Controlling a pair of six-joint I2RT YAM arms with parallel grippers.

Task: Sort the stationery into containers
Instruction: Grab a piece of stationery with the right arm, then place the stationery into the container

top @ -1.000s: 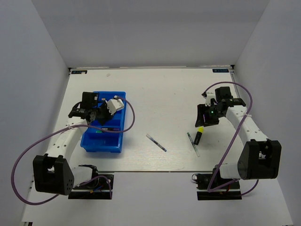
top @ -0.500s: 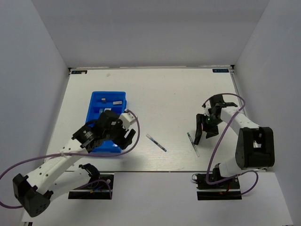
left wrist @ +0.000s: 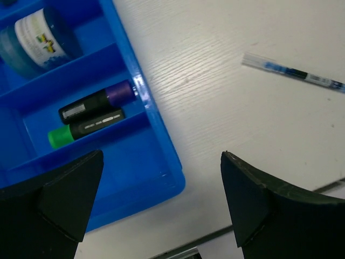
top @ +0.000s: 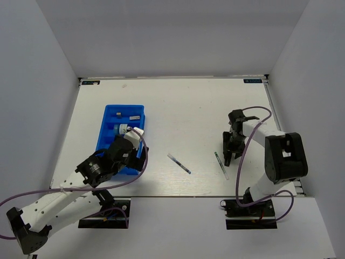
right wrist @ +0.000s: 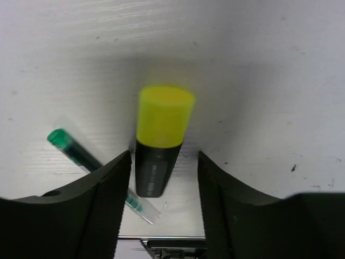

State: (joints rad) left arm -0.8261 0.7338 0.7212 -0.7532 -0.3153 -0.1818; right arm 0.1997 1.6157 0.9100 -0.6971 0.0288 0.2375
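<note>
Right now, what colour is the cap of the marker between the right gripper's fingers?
The cap is yellow, clearest in the right wrist view.

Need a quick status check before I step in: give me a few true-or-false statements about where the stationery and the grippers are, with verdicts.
1. The purple-capped highlighter and green-capped highlighter share one compartment of the tray. True.
2. The left gripper holds the tin. False: it is open and empty; the tin sits in the tray.
3. The yellow-capped highlighter is in the tray. False: it lies on the table, straddled by the open right gripper.
4. The blue-marked pen and green-tipped pen lie on the table, outside the tray. True.
</note>
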